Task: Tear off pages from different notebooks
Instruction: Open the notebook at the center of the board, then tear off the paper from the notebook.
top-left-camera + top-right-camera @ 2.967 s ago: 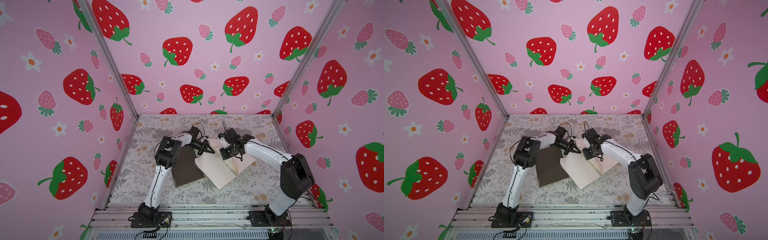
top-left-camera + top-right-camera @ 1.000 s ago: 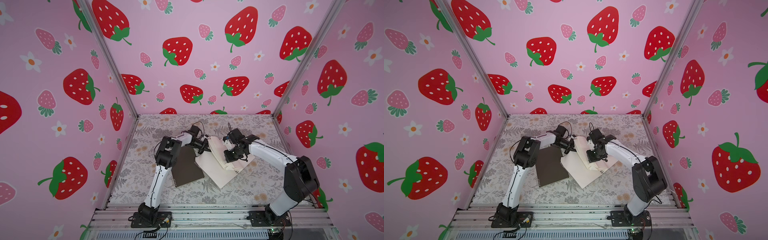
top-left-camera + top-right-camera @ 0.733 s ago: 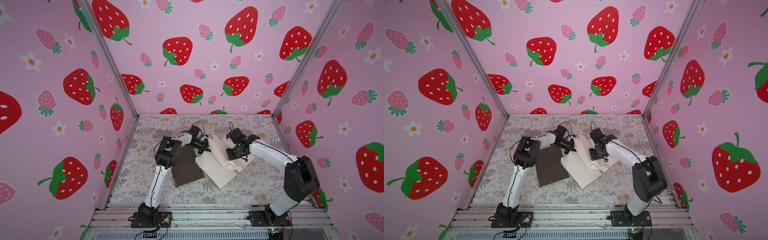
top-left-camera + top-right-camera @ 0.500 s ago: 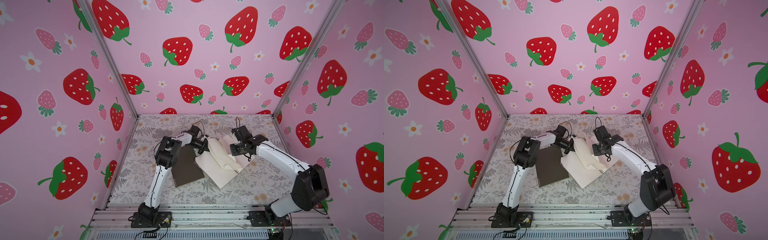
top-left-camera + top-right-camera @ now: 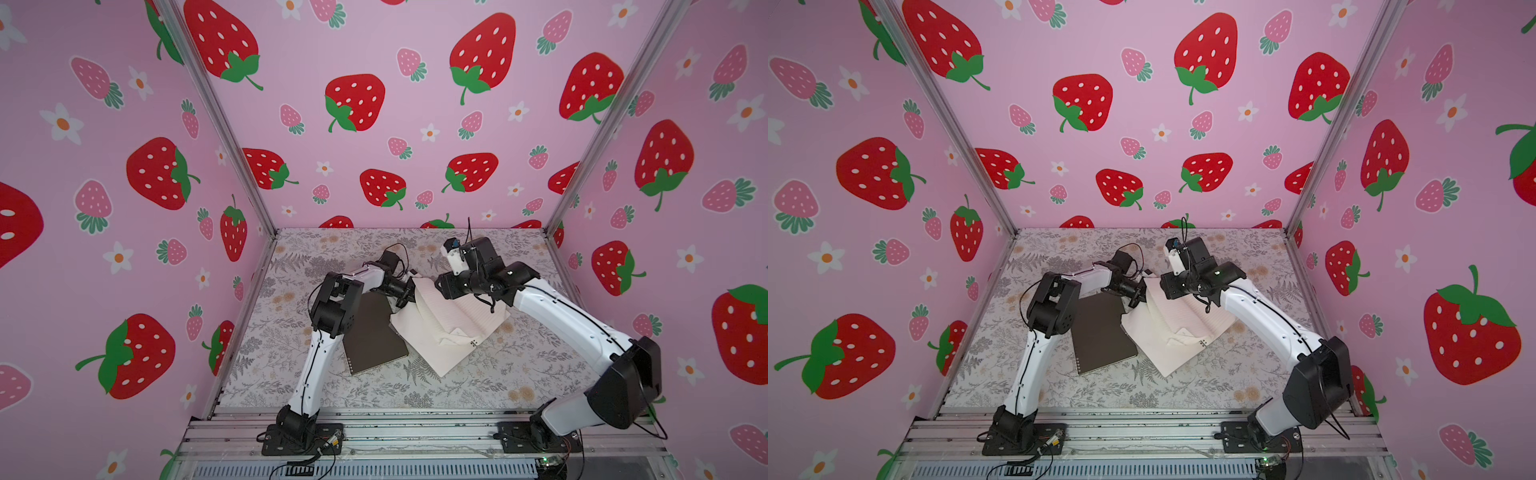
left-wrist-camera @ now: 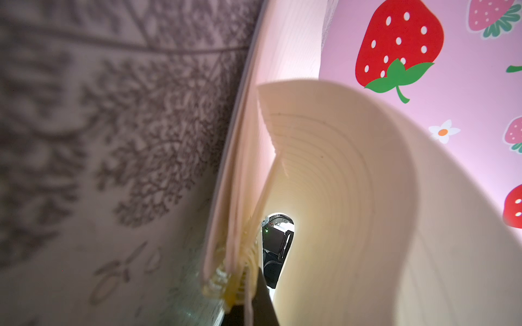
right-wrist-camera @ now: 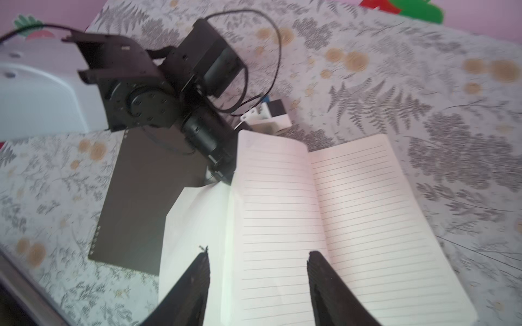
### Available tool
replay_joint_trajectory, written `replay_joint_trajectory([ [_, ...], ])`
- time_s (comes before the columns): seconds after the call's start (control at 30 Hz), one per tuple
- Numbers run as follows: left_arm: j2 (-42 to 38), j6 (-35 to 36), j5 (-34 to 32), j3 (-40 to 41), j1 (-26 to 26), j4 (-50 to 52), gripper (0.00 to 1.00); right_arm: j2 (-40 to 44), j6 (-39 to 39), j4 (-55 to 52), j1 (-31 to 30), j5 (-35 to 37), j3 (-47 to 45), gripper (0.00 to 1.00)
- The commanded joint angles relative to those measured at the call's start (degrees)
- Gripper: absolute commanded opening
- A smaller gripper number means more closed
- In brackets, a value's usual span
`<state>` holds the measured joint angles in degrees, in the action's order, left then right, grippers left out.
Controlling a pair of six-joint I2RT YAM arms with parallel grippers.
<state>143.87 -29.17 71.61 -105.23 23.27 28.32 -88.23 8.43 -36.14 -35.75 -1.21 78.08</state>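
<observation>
The dark notebook point(image 5: 374, 332) point(image 5: 1100, 332) lies shut on the table. Beside it the cream notebook point(image 5: 478, 316) point(image 7: 367, 211) lies open, its cover point(image 5: 432, 357) spread toward the front. One of the pages point(image 5: 434, 307) point(image 6: 353, 183) arches up over the lined sheets, crumpled at its near end. My left gripper point(image 5: 409, 296) point(image 6: 254, 307) is shut at the notebook's spiral-bound point(image 6: 226, 282) far corner; whether it pinches anything does not show. My right gripper point(image 5: 442, 286) point(image 7: 258, 259) hangs open above the lined pages, nothing between its fingers point(image 7: 202, 282).
Pink strawberry walls point(image 5: 374, 124) close in the floral table point(image 5: 519, 374) on three sides. The left arm's wrist and cable point(image 7: 197, 84) sit just beyond the open notebook. Bare table lies to the right and front of the notebooks.
My right gripper has opened, let go of the page and risen back toward the far right. The page stays curled up. The left arm has not moved.
</observation>
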Motion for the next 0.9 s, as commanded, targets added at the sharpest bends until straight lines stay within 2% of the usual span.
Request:
replay_joint_trajectory([
  [0.0,0.53,0.71,1.69,-1.59,-0.01,-0.11,0.0,-3.56,-3.1,-3.93,-1.43,-10.07,2.84,0.56],
  [0.13,0.53,0.95,1.64,-1.61,-0.01,0.23,0.0,-7.07,-6.69,-7.65,-3.27,-15.73,5.37,0.54],
  [0.47,0.91,0.76,1.69,-1.82,0.01,0.32,0.0,-13.53,-9.39,-13.93,-5.28,-13.37,9.35,0.54],
  [0.6,0.84,1.04,1.74,-1.73,0.02,0.55,0.0,-15.09,-9.92,-14.98,-5.7,-15.52,10.11,0.53],
  [0.87,0.56,1.5,1.71,-1.55,0.01,0.98,0.0,-21.57,-8.29,-18.06,-5.73,-7.29,12.26,0.54],
])
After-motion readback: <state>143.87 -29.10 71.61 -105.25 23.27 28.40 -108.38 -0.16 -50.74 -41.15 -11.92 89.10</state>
